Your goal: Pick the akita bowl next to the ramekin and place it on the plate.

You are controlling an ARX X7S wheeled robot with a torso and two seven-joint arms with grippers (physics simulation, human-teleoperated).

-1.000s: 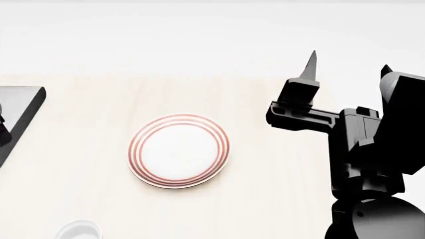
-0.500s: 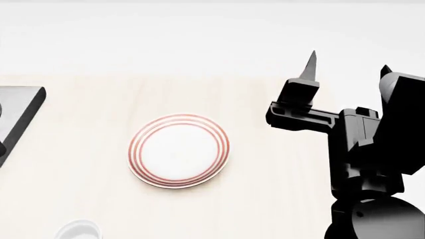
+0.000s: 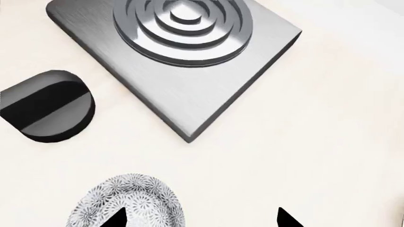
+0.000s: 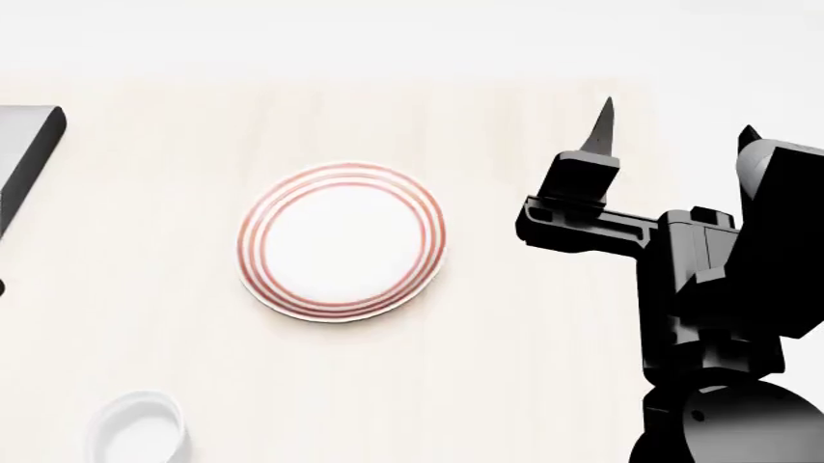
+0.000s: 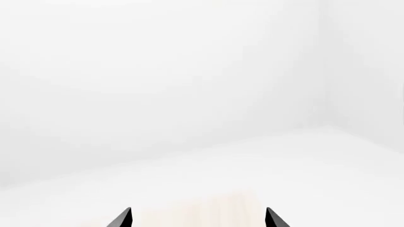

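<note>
Pretty much all matte black, blocky right arm point(image 4: 708, 289) built from chunky boxy segments stacked on a rounded glossy-ish black joint housing point(image 4: 727, 424) at the base. Flat black bracket sticking sideways off the wrist, topped with a slim tapered finger point(image 4: 601, 130) going dark grey toward its pointed tip. From both wrist views, just two sharp black triangular fingertips point(image 3: 118, 218) each point(image 5: 123, 219). Can't make out cables, screws or markings anywhere.
</note>
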